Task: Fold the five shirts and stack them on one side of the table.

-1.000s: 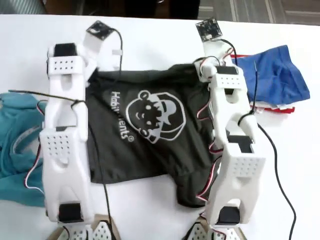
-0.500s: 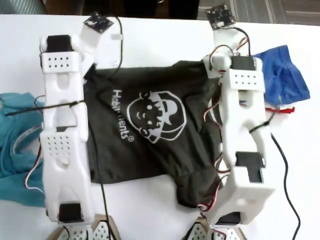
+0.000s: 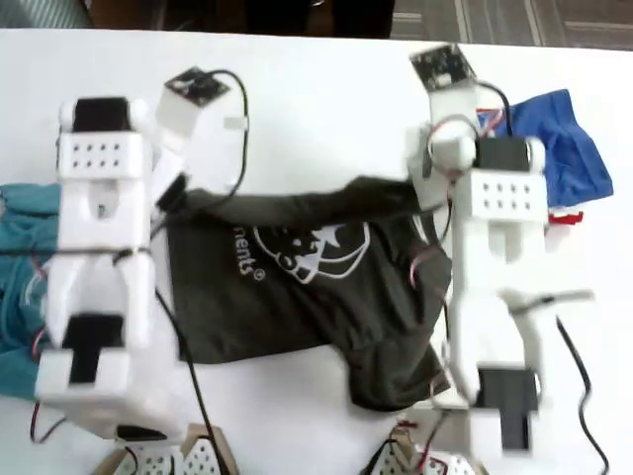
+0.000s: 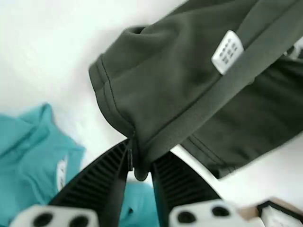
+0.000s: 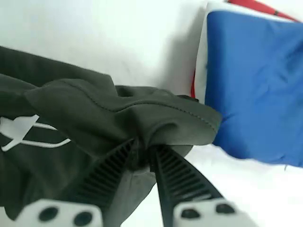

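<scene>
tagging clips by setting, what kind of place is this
Likely a robotics lab bench, not a home: a white table, the left gripper and right gripper pinching a dark shirt, a teal shirt beside.

Left gripper (image 4: 140,165): black ribbed fingers (image 4: 105,176) closed on a stitched fold of cloth.
Dark grey-green cotton shirt (image 4: 189,85): pinched at its seamed edge, bunched in soft folds.
Small white sewn-in label (image 4: 227,52): on a band of the shirt, well apart from the grip.
Crumpled teal cotton shirt (image 4: 28,151): flat on the table, beside the fingers.
White tabletop (image 4: 47,47): beneath both shirts.
</scene>
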Robot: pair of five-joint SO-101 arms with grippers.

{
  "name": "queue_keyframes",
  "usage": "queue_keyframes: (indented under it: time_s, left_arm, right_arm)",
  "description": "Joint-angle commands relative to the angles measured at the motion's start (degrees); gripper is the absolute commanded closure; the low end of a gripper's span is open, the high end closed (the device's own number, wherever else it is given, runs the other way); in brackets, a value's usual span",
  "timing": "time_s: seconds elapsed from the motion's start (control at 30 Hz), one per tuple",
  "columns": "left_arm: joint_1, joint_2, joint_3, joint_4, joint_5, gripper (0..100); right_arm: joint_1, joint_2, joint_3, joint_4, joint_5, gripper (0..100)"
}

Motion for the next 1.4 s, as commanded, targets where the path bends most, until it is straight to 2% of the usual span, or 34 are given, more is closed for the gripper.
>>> queue_keyframes:
  time_s: [0.0, 0.2, 0.37, 0.53, 0.83, 0.97, 1.17, 1.27, 1.37]
  left_arm:
    - [0.5, -9.7, 8.0, -1.0, -1.5, 97]
    - [0.4, -19.4, 21.4, -1.2, -3.2, 97]
    - [0.5, -26.1, 29.6, -1.9, -3.2, 97]
    - [0.5, -29.9, 39.6, -6.2, -3.2, 97]
    - [0.5, -30.2, 55.6, -17.1, -3.3, 97]
    - [0.5, -30.2, 56.7, -18.1, -3.3, 94]
    - [0.1, -30.5, 52.2, -15.0, -5.1, 74]
    - [-0.2, -30.5, 44.6, -10.9, -5.5, 73]
    - [-1.5, -30.1, 37.1, -10.1, -5.5, 75]
  right_arm:
    - [0.9, -15.0, 15.0, -5.0, 1.3, 97.9]
    - [3.0, -33.5, 33.9, -6.3, 5.9, 97.9]
    - [6.5, -42.2, 37.4, -1.4, 8.6, 97.9]
    - [7.0, -46.2, 38.8, 4.1, 11.9, 97.9]
    - [7.1, -46.7, 50.5, 2.0, 14.3, 97.8]
    - [6.4, -46.7, 50.8, 2.2, 14.4, 96.7]
    - [4.4, -46.8, 46.3, 6.2, 17.0, 78.3]
    - [4.4, -46.8, 38.2, 8.0, 16.9, 77.9]
    - [4.4, -46.0, 31.7, 7.3, 16.3, 78.0]
